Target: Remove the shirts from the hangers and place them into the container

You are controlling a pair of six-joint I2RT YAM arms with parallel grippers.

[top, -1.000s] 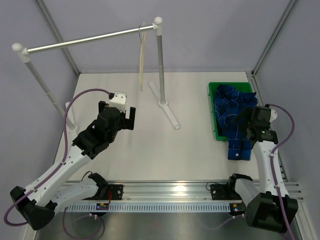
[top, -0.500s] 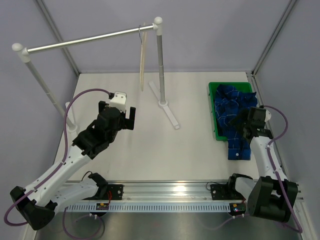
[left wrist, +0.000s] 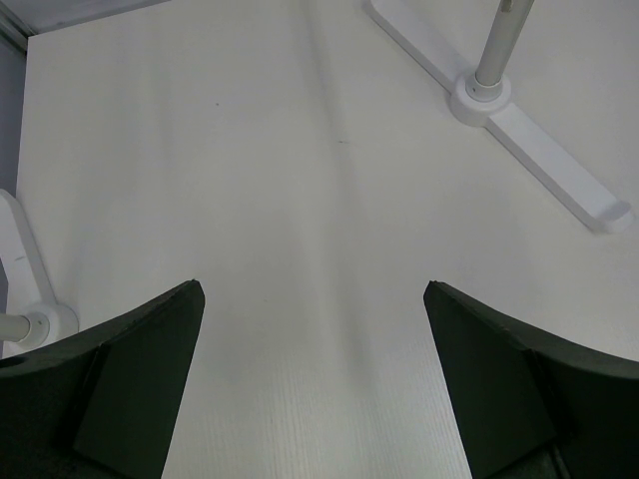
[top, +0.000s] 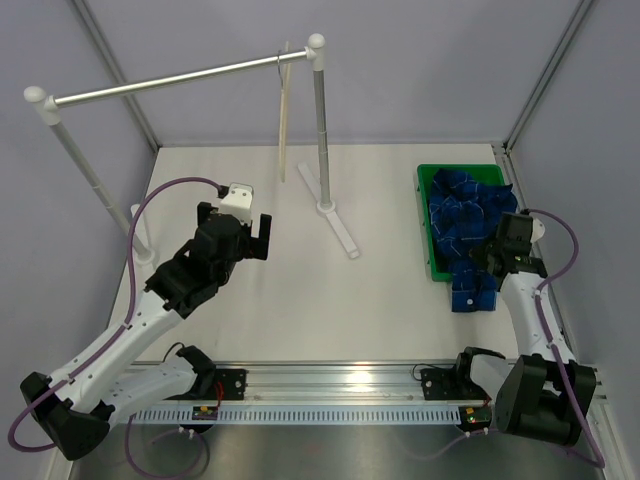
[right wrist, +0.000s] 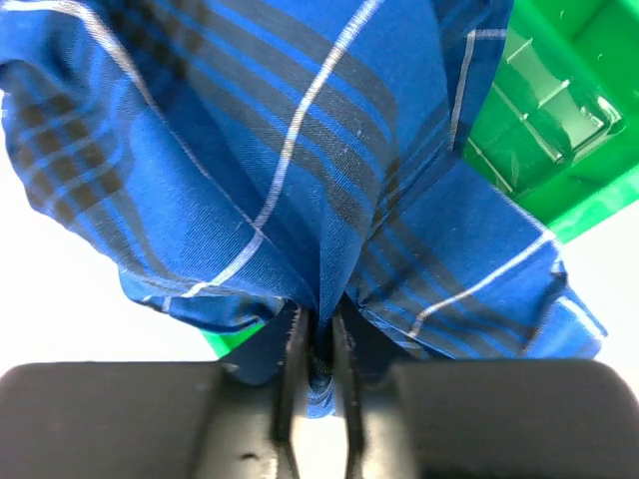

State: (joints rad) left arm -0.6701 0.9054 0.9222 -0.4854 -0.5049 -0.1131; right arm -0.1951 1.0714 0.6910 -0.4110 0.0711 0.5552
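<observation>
A white flat table (top: 380,300) carries everything. At its far side stands a long silver metal rail with white end caps (top: 170,82), raised on two posts with white feet. The long-sleeved dark blue windowpane-check cloth shirt (top: 462,225) lies crumpled at the right of the table. Most of it is heaped in the shallow rectangular bright green plastic tray (top: 424,200), and one bunched part spills over the tray's near rim onto the table. A slim pale wooden clothes hanger (top: 284,115) hangs from the rail by its small metal hook, close to the right post and well apart from the shirt. The right gripper (right wrist: 318,334) is at the tray's near end, its two fingers pressed almost together with a fold of the shirt pinched between them. The left gripper (top: 236,222) hovers over bare table left of centre, its jaws spread wide apart and holding nothing.
</observation>
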